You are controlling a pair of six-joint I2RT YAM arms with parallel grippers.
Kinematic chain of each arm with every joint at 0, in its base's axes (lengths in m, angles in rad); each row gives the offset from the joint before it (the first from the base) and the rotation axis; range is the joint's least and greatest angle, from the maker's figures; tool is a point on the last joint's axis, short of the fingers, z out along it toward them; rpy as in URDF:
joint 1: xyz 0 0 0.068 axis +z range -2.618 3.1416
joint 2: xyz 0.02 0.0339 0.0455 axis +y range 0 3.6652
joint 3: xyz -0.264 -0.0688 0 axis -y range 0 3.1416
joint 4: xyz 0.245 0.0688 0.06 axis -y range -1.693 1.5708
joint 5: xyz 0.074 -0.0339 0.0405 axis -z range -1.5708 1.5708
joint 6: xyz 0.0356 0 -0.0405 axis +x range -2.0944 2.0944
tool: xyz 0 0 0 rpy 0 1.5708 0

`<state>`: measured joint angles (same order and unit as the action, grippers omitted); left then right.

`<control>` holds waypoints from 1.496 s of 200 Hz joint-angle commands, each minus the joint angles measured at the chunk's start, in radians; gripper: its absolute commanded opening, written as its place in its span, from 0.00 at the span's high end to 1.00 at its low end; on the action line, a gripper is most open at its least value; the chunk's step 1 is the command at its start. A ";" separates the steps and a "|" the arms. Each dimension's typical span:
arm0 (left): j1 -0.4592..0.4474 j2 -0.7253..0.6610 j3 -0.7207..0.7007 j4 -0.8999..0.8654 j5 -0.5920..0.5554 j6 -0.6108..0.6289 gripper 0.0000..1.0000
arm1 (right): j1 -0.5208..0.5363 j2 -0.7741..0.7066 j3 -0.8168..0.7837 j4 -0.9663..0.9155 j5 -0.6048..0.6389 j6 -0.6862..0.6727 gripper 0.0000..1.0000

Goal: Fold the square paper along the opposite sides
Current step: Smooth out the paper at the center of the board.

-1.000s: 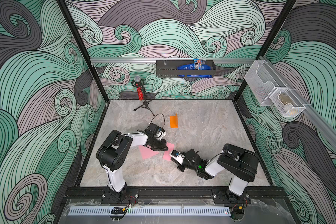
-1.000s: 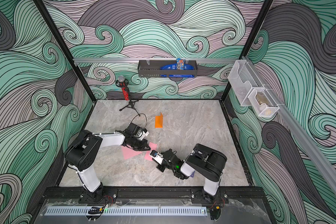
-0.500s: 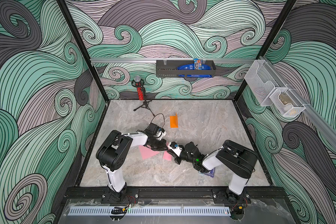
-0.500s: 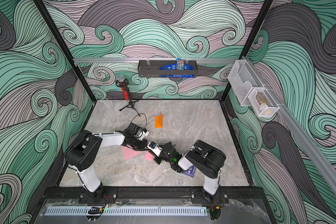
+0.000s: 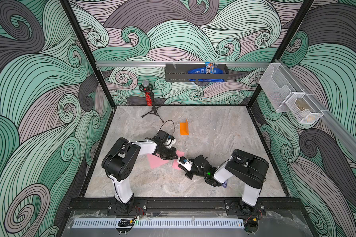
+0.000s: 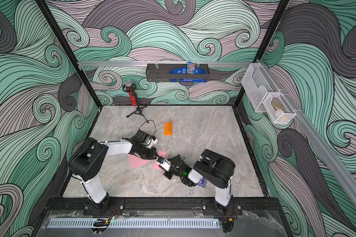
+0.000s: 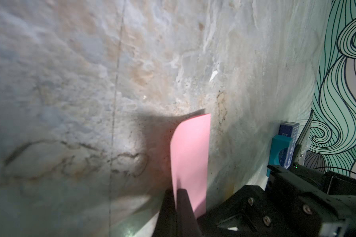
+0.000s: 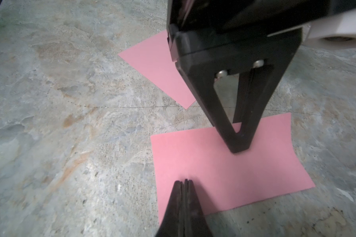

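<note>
Right wrist view gave the clearest look. The right claw [image 8: 184, 184] was fully shut, its two tips pressed together with nothing between them. It sat low over the pink paper [image 8: 224, 174], a little inside the long edge nearer to it; whether the tips really touched the sheet I could not tell. Opposite to it the left claw [image 8: 239, 143] was shut as well and pointed down, with its tip standing on the same paper just inside the far long edge. It seemed to pin the sheet, not to pinch it.

So the paper lay directly under both claws, between the two arms, and its long axis ran across the line that joined them. It looked like a rectangle and not a square, so I judged that the fold was already laid over and needed pressing. Such a move would go sideways along the long axis. The right claw sat farther from the middle of the sheet and seemed better placed to slide.

In the left wrist view one corner of the paper curled up from the surface [image 7: 70, 82]. Just beyond lay a second pink sheet [image 8: 158, 67], apart from the first. An orange paper [image 5: 184, 128] stood well apart, toward the back.
</note>
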<state>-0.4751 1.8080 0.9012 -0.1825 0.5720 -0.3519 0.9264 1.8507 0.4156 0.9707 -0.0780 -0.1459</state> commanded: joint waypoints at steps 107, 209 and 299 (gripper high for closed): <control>0.012 0.022 -0.002 -0.081 -0.135 0.006 1.00 | 0.145 0.040 -0.097 -0.208 0.061 0.129 0.96; 0.009 0.025 -0.010 -0.082 -0.123 0.004 1.00 | -0.101 -0.255 -0.105 0.070 -0.013 0.138 0.89; 0.009 0.036 -0.022 -0.077 -0.105 -0.003 1.00 | -0.162 0.158 0.158 0.105 0.070 -0.003 0.91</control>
<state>-0.4725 1.8080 0.9081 -0.1871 0.5552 -0.3523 0.7685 1.9594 0.5522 1.0603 -0.0364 -0.1253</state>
